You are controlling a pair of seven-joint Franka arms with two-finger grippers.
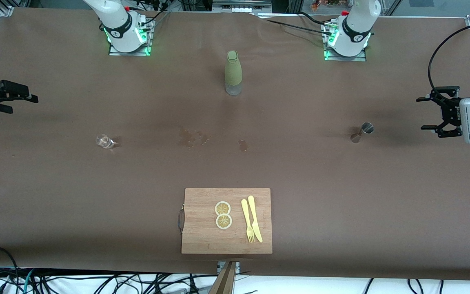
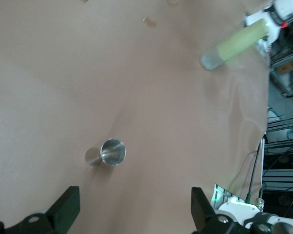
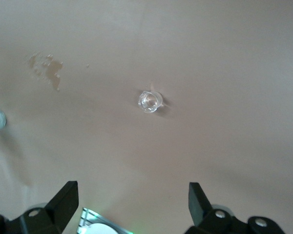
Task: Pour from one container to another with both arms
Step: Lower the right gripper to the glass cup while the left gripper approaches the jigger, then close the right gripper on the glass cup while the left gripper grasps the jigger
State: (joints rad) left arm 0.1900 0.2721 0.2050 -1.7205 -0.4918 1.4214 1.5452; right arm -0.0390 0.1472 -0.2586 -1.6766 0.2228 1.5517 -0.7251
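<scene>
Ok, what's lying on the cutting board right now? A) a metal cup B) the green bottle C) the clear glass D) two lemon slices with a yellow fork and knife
D: the cutting board carries two lemon slices beside a yellow fork and knife.

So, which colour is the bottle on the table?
The bottle is pale olive green with a clear base; the front view shows it best.

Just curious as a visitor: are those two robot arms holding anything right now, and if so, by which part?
Nothing is held. The left gripper and right gripper are open and empty.
</scene>
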